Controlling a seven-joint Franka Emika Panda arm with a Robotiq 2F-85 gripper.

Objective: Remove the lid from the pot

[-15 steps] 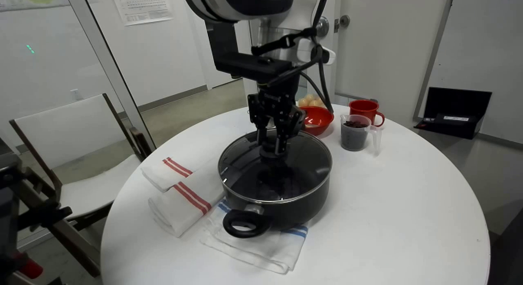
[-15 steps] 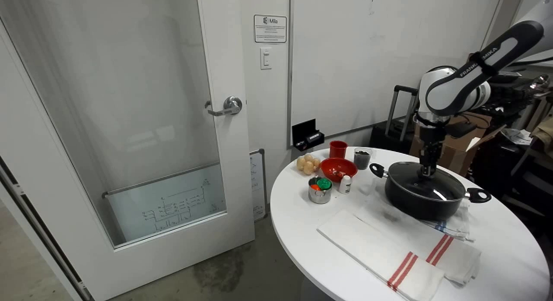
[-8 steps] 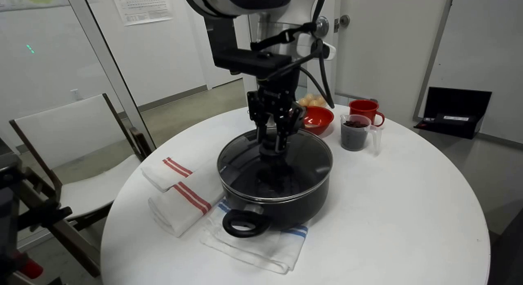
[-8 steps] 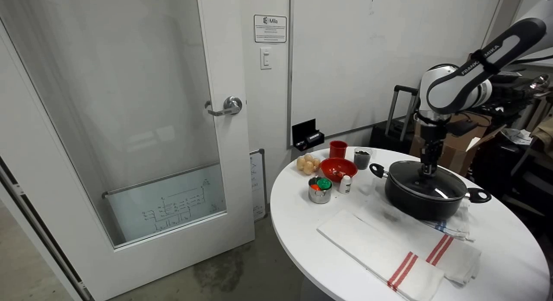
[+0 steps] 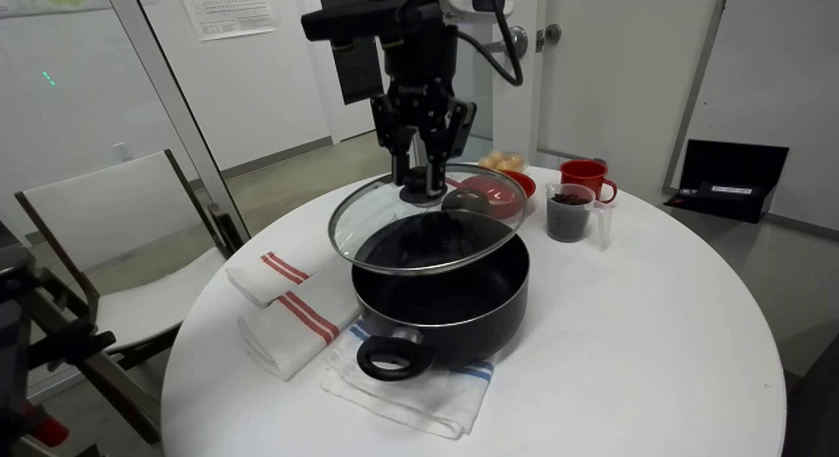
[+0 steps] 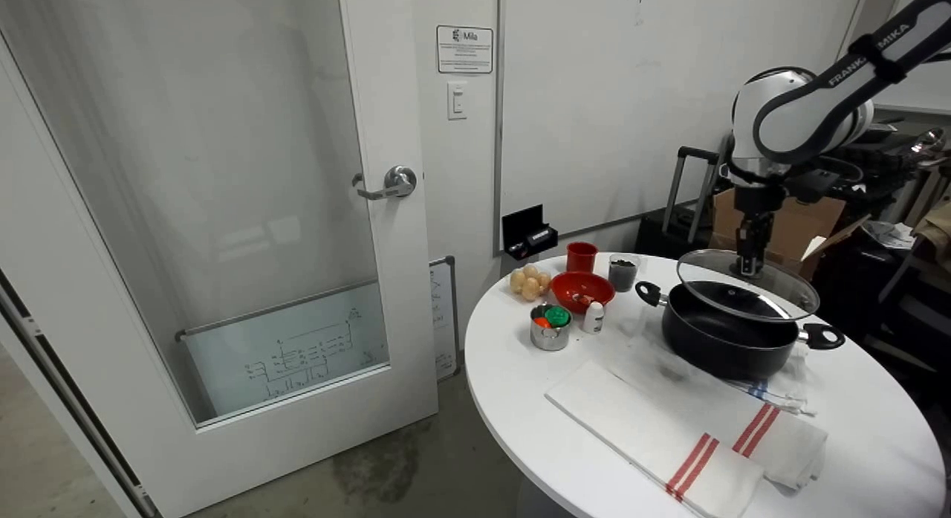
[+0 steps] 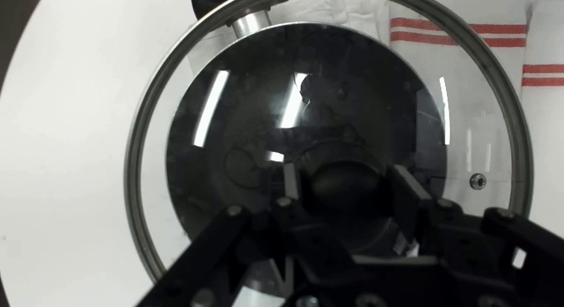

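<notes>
The lid [image 5: 429, 237] is see-through glass with a metal-grey rim and a black centre knob. My gripper [image 5: 416, 180] is shut on the knob and holds the lid above the pot [image 5: 475, 339], slightly tilted. The pot is wide and black with loop handles and stands on a blue-striped towel. Its dark inside shows under the raised lid. An exterior view also shows the lid [image 6: 799, 295], the gripper [image 6: 749, 269] and the pot [image 6: 717, 347]. In the wrist view the lid [image 7: 308, 100] fills the middle, and the gripper's fingers stand on both sides of the knob [image 7: 346, 183].
Behind the pot are a red bowl [image 5: 524, 181], a measuring cup [image 5: 565, 218] and a red mug [image 5: 582, 174]. White towels with red stripes [image 5: 298, 319] lie beside the pot. A metal cup [image 6: 550, 336] and a white bottle [image 6: 594, 319] stand near the bowl.
My gripper has risen with the lid, lifting it off the pot; in the exterior views it also shifted a little sideways. The pot has stayed in place.
</notes>
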